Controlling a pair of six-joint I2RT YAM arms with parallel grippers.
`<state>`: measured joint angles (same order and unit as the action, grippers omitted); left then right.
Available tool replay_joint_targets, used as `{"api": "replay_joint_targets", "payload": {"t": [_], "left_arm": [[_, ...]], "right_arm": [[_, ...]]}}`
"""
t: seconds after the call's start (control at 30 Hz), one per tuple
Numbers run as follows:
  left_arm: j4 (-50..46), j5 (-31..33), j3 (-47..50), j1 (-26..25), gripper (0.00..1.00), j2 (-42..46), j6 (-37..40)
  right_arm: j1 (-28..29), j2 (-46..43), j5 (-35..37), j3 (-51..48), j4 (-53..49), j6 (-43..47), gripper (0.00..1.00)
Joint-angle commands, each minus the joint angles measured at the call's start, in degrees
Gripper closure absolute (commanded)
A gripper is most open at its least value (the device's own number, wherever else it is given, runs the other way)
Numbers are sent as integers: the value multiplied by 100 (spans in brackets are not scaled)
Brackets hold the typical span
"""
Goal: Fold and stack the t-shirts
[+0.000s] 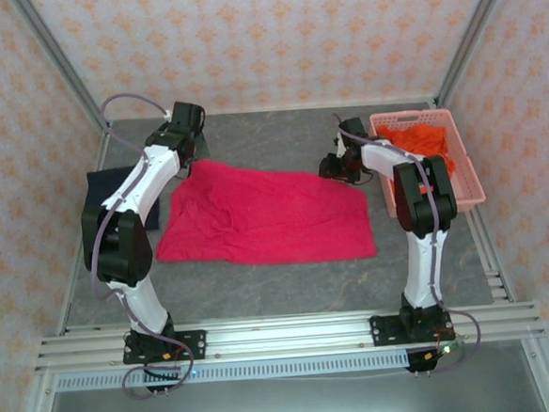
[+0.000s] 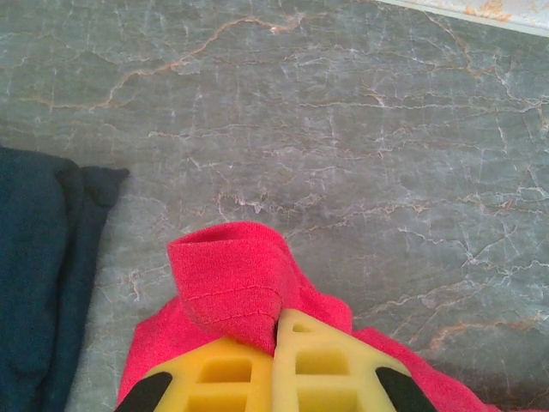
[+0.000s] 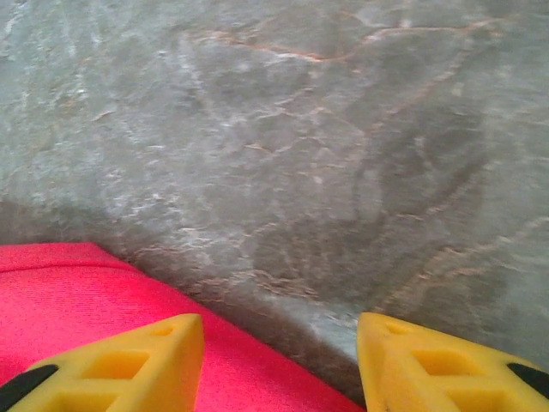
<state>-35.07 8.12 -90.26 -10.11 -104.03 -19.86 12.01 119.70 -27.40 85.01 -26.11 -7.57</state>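
Left pincer (image 2: 276, 330): clamped tight on a bunched fold at the far left corner of the crimson-pink t-shirt (image 1: 266, 216).
Right pincer (image 3: 280, 328): fingers spread apart, nothing gripped; it sits low at the shirt's far right corner, one finger over the cloth and the other over bare surface (image 1: 280, 290).
Crimson-pink t-shirt: spread out mid-surface between the two arms. It is a soft matte knit, rumpled on its left half, with uneven edges.
Other shirts: the navy t-shirt (image 1: 99, 185) lies at the left edge beside the left arm. The orange t-shirt (image 1: 421, 144) is heaped in the pale pink lattice basket (image 1: 470, 178) at right.
Risk, right side: closing from here may catch only a thin hem or miss the corner, so the cloth could slip out on a lift.
Risk, left side: the hold is on a small fold, and an uneven pull by the two arms would likely skew the fold.
Risk, neighbour: a drag leftward could pull cloth onto the navy t-shirt.
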Motion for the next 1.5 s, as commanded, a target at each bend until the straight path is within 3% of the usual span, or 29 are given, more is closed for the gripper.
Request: {"api": "replay_joint_targets", "payload": {"t": [0.0, 0.33, 0.73, 1.07, 1.47], "left_arm": [[-256, 7, -36, -33, 100, -117, -159], [-333, -43, -141, -43, 100, -276, -165], [-342, 77, -5, -47, 100, -86, -244], [-632, 362, 909, -83, 100, 895, -609], [-1104, 257, 2685, -119, 100, 2418, -1222]], "right_arm": [[158, 291, -458, 433, -382, 576, 48], [267, 508, -1121, 583, -390, 870, 50], [273, 140, -703, 403, -80, 789, 100], [431, -932, -385, -765, 808, 845, 100], [795, -2267, 58, -2368, 1051, 742, 100]]}}
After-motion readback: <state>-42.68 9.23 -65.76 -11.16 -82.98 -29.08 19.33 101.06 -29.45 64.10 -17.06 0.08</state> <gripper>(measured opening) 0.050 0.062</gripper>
